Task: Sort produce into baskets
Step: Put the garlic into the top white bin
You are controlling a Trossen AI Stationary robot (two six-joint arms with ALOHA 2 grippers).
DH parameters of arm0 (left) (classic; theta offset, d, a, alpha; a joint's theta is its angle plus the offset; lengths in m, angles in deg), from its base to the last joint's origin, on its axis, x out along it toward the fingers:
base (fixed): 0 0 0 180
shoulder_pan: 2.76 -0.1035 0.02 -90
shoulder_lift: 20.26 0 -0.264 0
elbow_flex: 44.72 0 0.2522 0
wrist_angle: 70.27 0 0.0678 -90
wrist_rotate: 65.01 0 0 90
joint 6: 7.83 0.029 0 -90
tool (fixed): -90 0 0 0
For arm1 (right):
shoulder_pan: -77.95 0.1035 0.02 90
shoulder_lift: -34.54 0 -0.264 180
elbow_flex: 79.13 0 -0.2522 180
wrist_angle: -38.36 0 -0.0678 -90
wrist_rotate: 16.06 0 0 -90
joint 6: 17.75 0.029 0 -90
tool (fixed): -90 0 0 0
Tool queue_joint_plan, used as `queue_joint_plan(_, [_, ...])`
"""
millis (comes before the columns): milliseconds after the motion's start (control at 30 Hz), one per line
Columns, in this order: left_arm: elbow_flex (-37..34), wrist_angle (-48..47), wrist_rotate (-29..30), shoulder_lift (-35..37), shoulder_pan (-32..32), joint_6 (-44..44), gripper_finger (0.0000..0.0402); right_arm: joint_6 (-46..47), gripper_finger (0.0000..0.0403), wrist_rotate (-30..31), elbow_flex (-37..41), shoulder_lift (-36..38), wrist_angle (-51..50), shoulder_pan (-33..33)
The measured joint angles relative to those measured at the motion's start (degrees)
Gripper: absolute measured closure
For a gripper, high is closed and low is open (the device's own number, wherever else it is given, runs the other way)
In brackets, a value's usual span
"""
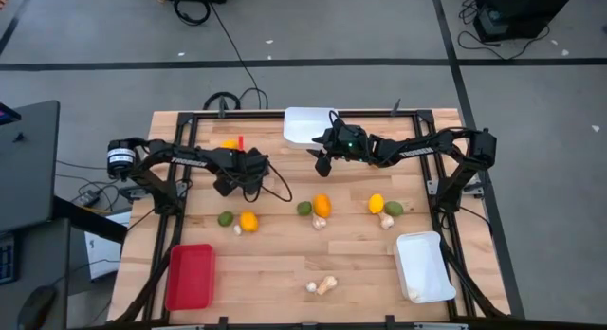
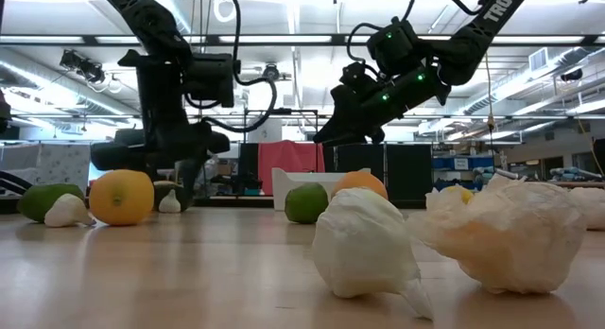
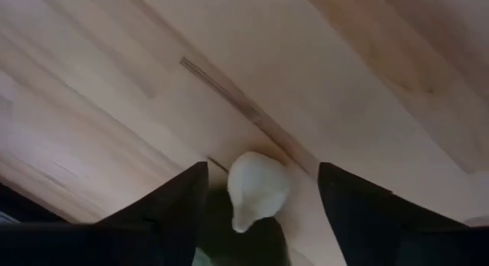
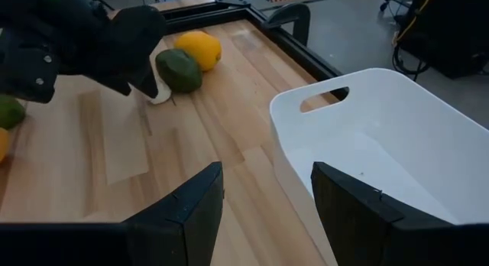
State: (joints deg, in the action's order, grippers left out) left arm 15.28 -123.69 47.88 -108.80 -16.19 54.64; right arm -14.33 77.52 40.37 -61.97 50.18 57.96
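Observation:
My left gripper (image 1: pixel 230 186) is open and points down at the table's far left. Its fingers stand on either side of a pale garlic bulb (image 3: pixel 257 188) that lies on the wood and touch nothing; the bulb also shows in the low view (image 2: pixel 170 202). My right gripper (image 1: pixel 322 160) is open and empty, held above the table beside the far white basket (image 1: pixel 308 124), whose rim shows in the right wrist view (image 4: pixel 367 105). A red basket (image 1: pixel 190 276) stands near left and a second white basket (image 1: pixel 424 265) near right.
Produce lies in groups mid-table: green (image 1: pixel 226 218) and orange (image 1: pixel 248 221); green (image 1: pixel 304 208) and orange (image 1: pixel 322 205); yellow (image 1: pixel 377 204) and green (image 1: pixel 394 209), each with a garlic bulb. Two garlic bulbs lie near the front. An orange (image 1: pixel 229 143) sits by the far frame.

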Motion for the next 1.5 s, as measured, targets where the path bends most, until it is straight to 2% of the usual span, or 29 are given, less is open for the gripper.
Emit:
queue_joint_plan(167, [0.0,1.74,-0.02,0.0,-0.98,2.92,0.0128,0.0,0.0192,-0.05,0.0,0.0,0.0,0.0])
queue_joint_plan(533, [0.0,0.08,-1.43,-0.14,-4.16,8.45,0.0151,-0.15,0.0192,-0.17,0.0,0.0,0.0,-0.02])
queue_joint_plan(700, [0.08,1.33,-1.89,-3.94,-4.63,9.36,0.0152,-0.22,0.0192,-0.17,0.0,0.0,0.0,-0.01])
queue_joint_plan(900, [0.52,1.05,1.88,-7.96,-4.42,9.5,0.0156,-1.07,0.0192,-0.35,0.02,0.0,-0.58,-0.01])
queue_joint_plan(1033, [1.34,0.48,2.6,-8.33,-4.5,9.15,0.0184,-1.07,0.0192,-0.35,0.02,0.0,-0.54,0.0])
queue_joint_plan(1200, [3.44,-0.46,2.42,-8.61,-4.65,7.27,0.0251,-1.07,0.0192,-0.35,0.02,0.0,-0.54,-0.02])
queue_joint_plan(1333, [4.85,1.99,1.74,-8.74,-4.7,0.61,0.0291,-1.07,0.0192,-0.31,0.02,0.0,-0.75,0.0])
queue_joint_plan(1500, [8.12,7.75,1.42,-8.74,-4.61,-18.36,0.0291,-0.73,0.0192,-0.55,0.02,0.0,-3.38,-0.01])
